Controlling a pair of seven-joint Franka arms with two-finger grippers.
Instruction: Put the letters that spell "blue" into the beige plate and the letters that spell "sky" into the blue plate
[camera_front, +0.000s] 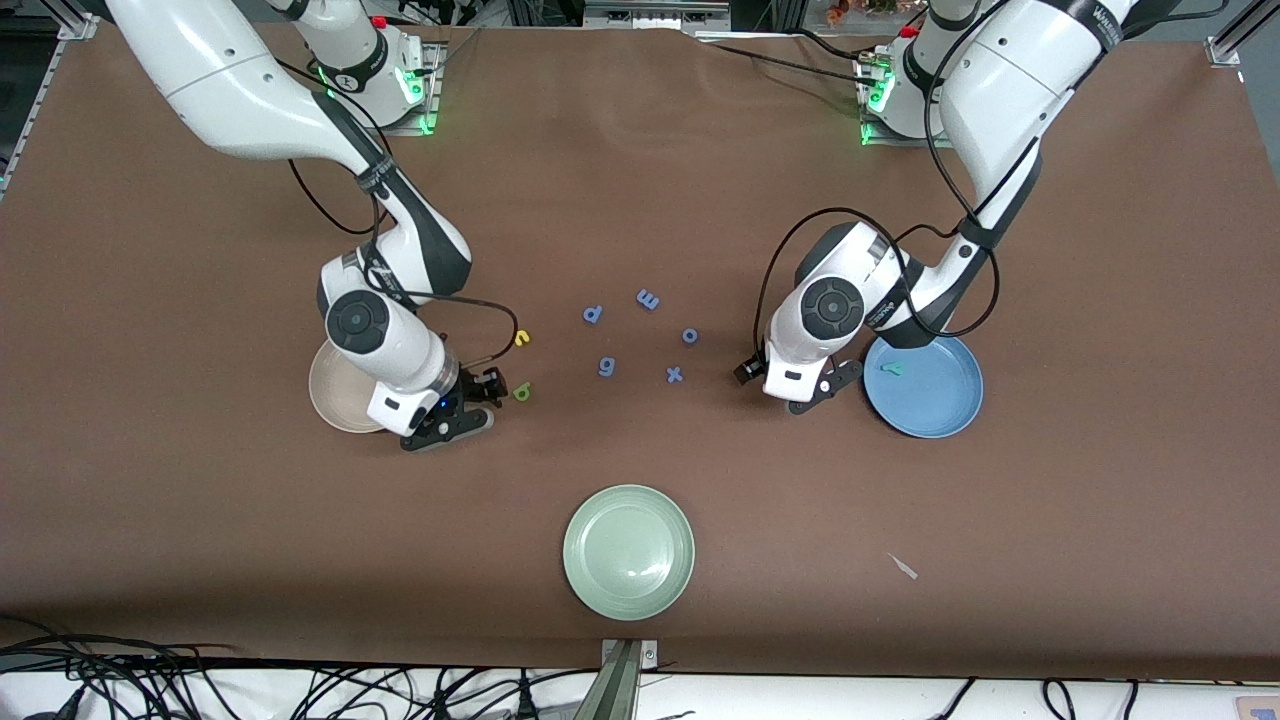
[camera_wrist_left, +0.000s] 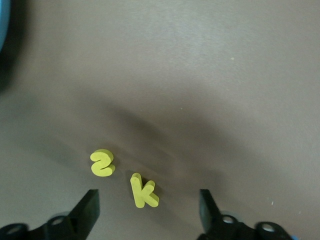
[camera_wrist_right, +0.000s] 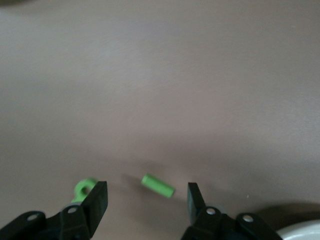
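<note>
**Letters on the table, both grippers low and spread**

The teal-green y (camera_front: 890, 368) lies in the blue plate (camera_front: 945, 420), near the rim that faces the robots' bases. The yellow s (camera_wrist_left: 102, 163) and the yellow k (camera_wrist_left: 144, 191) lie on the brown table (camera_front: 640, 180) just beside each other, apart and not touching; they show only in the left wrist view, where the k sits between the two fingers (camera_wrist_left: 86, 210) of the left gripper (camera_front: 800, 385) and the s lies just off one of them. That gripper hangs low over the table beside the blue plate, its jaws spread and gripping nothing.

The green bar-like l (camera_wrist_right: 158, 185) lies flat on the table between the fingers (camera_wrist_right: 96, 200) of the right gripper (camera_front: 470, 400), whose jaws are also parted with nothing in them. The green b (camera_front: 521, 392) lies just beside one finger. The right gripper is low over the table next to the beige plate (camera_front: 335, 395), which its wrist partly covers. The yellow u (camera_front: 521, 338) lies near the b, farther from the front camera.

The orange e cannot be seen in any view.

In the middle of the table lie the blue-purple p (camera_front: 592, 314), m (camera_front: 648, 298), o (camera_front: 690, 335), g (camera_front: 606, 367) and x (camera_front: 675, 375). The pale green plate (camera_front: 628, 552) stands nearest the front camera.
</note>
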